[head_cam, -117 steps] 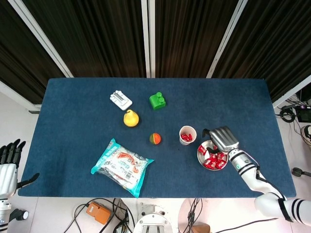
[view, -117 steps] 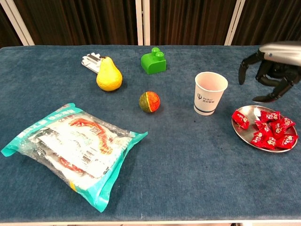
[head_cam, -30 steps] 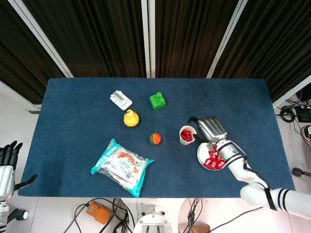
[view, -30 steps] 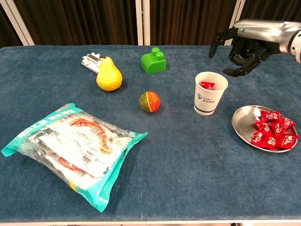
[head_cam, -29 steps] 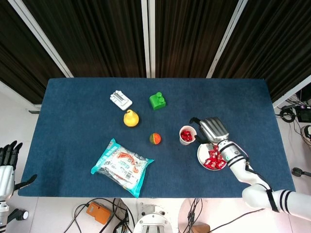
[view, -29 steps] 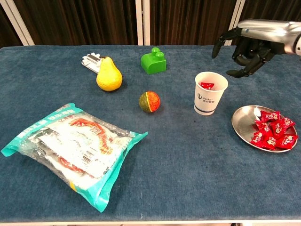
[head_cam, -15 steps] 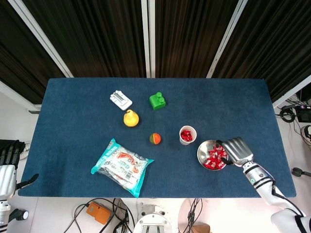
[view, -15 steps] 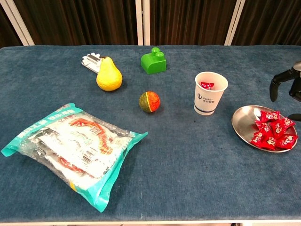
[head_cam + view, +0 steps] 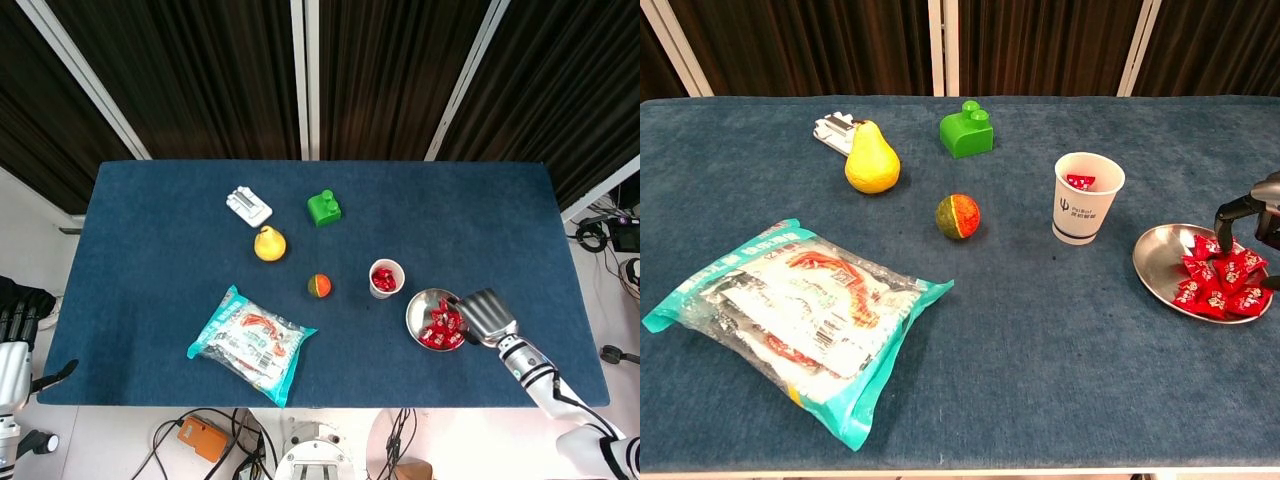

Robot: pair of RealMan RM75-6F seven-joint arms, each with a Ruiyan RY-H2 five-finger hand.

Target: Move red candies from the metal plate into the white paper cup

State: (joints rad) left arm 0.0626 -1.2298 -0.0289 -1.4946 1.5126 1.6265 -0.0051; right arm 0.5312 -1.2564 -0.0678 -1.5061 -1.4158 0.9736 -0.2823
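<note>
The white paper cup [image 9: 386, 278] [image 9: 1087, 197] stands right of the table's middle with red candies inside it. To its right lies the metal plate [image 9: 418, 312] [image 9: 1152, 262], with several red candies [image 9: 443, 325] [image 9: 1220, 284] heaped on its right half. My right hand [image 9: 485, 314] [image 9: 1252, 214] hangs over the plate's right edge, its fingers apart and curved down onto the candies; nothing shows in its grip. Off the table's left front corner, my left hand [image 9: 14, 340] hangs with its fingers spread and holds nothing.
A yellow pear [image 9: 871, 161], a white device [image 9: 834, 130] and a green block [image 9: 967, 130] stand toward the back. An orange-green ball [image 9: 958, 216] lies left of the cup. A large snack bag [image 9: 800, 320] covers the front left.
My right hand was higher up beyond the plate's right side a second ago. It has dropped low over the plate's candies. The left hand has barely moved.
</note>
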